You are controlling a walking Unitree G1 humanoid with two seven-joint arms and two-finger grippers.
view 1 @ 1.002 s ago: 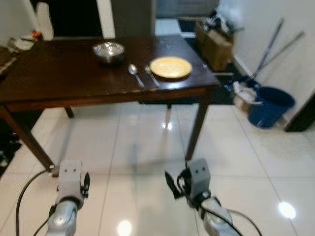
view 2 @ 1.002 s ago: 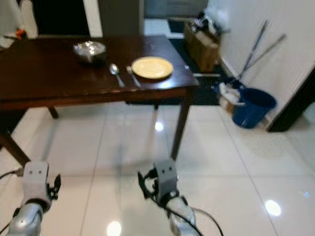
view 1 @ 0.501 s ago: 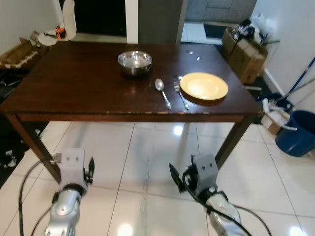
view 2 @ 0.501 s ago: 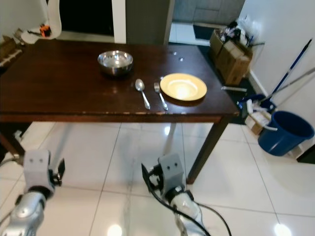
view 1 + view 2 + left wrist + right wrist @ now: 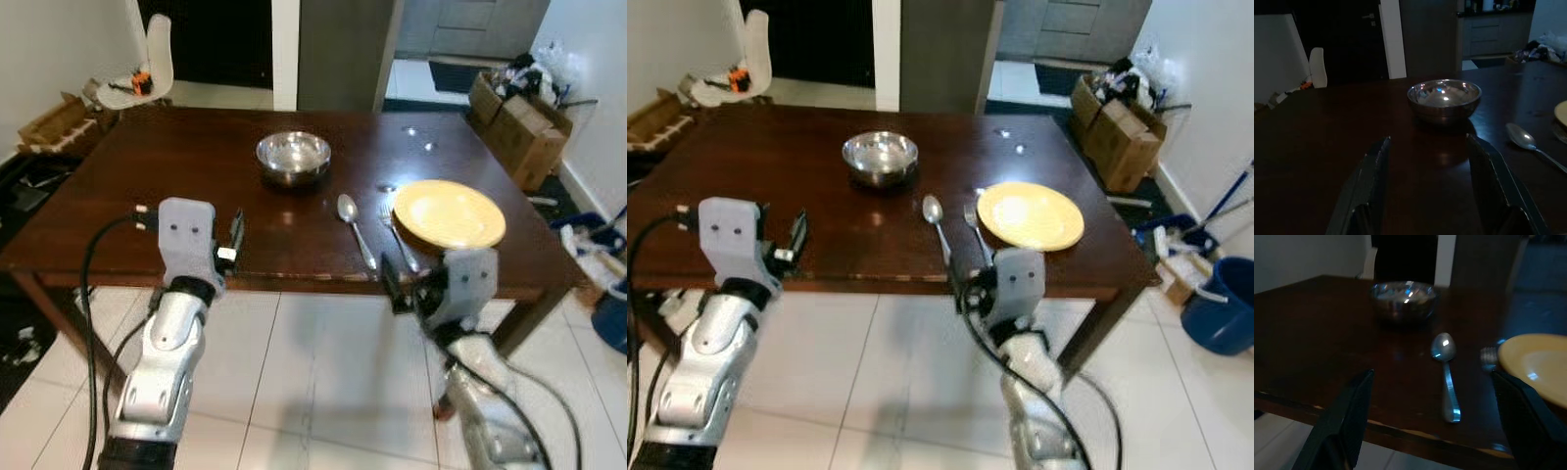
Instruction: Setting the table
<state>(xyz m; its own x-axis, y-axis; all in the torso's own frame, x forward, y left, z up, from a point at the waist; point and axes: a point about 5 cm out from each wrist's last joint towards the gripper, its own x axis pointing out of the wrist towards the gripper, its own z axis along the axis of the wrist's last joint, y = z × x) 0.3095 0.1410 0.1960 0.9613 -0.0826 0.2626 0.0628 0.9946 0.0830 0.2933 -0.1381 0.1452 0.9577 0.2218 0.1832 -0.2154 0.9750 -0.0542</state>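
- The setting looks partly laid: a yellow plate (image 5: 449,213) lies on the bench (image 5: 118,186), with a fork (image 5: 397,235) just beside it and a spoon (image 5: 353,225) next to the fork.
- A steel bowl (image 5: 293,158) sits farther back, apart from the plate; judging by the task, it probably has yet to be brought to the setting.
- The left gripper (image 5: 1432,188) is raised at the near bench edge, its fingers (image 5: 1371,181) spread apart and empty, the bowl straight beyond them.
- The right gripper (image 5: 1435,431) is raised likewise, its fingers (image 5: 1349,416) wide apart and empty; the spoon lies between and just beyond them, and the plate is by one finger.
- The bench is dark glossy wood. Around it are pale shiny floor tiles (image 5: 313,392), a white chair (image 5: 147,69) past the far corner, and cardboard boxes (image 5: 519,127) by the wall.
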